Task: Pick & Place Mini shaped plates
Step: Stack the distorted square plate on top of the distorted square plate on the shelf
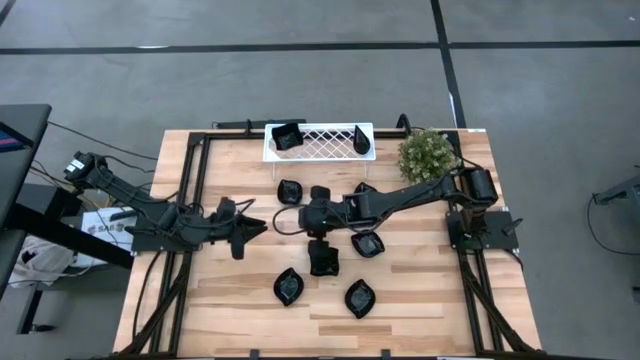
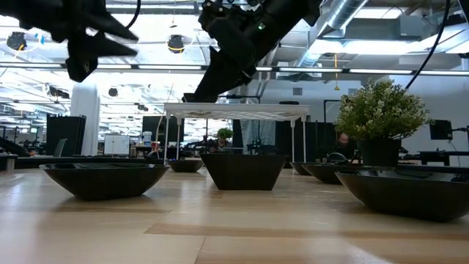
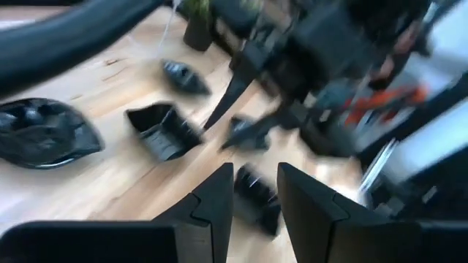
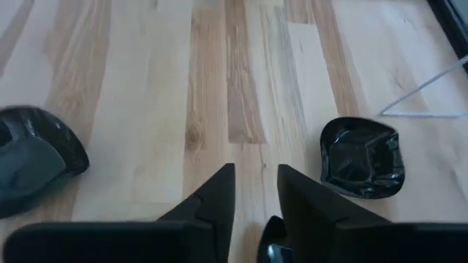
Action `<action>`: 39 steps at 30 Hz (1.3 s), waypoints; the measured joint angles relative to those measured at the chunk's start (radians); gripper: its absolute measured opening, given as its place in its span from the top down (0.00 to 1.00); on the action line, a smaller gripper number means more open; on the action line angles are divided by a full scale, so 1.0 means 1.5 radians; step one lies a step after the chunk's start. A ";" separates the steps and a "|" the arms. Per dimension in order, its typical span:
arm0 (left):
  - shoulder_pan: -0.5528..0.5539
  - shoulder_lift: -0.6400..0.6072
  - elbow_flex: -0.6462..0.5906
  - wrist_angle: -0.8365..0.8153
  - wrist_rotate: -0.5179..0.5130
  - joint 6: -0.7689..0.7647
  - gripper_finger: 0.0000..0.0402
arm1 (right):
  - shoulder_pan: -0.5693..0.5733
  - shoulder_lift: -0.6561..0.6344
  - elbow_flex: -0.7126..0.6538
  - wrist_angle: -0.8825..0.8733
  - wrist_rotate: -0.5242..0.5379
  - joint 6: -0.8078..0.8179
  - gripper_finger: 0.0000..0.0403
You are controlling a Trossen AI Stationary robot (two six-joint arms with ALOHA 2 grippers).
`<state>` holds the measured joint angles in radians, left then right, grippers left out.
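Several glossy black mini shaped plates lie bottom-down on the wooden table (image 1: 230,300), among them a leaf-shaped plate (image 1: 289,286), another leaf-shaped plate (image 1: 360,298) and a square plate (image 1: 324,258). Two plates (image 1: 287,137) rest in the white lattice tray (image 1: 318,150) at the far edge. My right gripper (image 4: 256,183) hangs open above the table's middle (image 1: 298,215), pointing toward the left edge, with a crumpled-looking plate (image 4: 362,157) ahead of it. A dark glossy bit (image 4: 272,247) shows low between its fingers. My left gripper (image 3: 256,183) hovers open at the left (image 1: 255,228), nothing between its fingers. My right gripper stands with its fingers apart above the table. Whether the dark glossy bit (image 4: 272,247) low between them touches them, I cannot tell.
A small potted plant (image 1: 430,153) stands at the far right corner beside the tray. In the low view the tray (image 2: 234,110) stands on thin legs above the plates. Bare wood lies along the near left part of the table.
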<state>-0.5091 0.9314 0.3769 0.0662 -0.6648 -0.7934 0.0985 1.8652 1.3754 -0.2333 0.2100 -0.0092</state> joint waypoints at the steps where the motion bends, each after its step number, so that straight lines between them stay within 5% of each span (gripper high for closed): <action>1: 0.000 0.000 0.000 0.029 -0.006 -0.007 0.73 | -0.002 0.000 0.000 0.005 -0.001 0.019 0.74; 9: -0.002 -0.002 0.000 0.293 0.080 0.201 0.73 | -0.002 -0.011 0.000 0.038 -0.035 0.032 0.76; 20: 0.006 -0.002 0.000 0.433 0.211 0.317 0.73 | -0.002 -0.015 0.000 0.040 -0.037 0.024 0.77; 28: 0.021 -0.001 0.001 0.423 0.220 0.335 0.73 | 0.006 -0.015 0.000 -0.036 -0.002 -0.001 0.77; 34: 0.021 -0.001 0.001 0.385 0.168 0.303 0.73 | 0.035 -0.015 -0.004 -0.216 0.053 0.101 0.77; 39: 0.021 -0.001 0.001 0.385 0.167 0.302 0.73 | 0.080 -0.015 -0.097 -0.219 0.103 0.144 0.77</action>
<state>-0.4770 0.9306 0.3786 0.6430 -0.4144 -0.3405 0.2189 1.8434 1.2292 -0.5618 0.3639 0.2067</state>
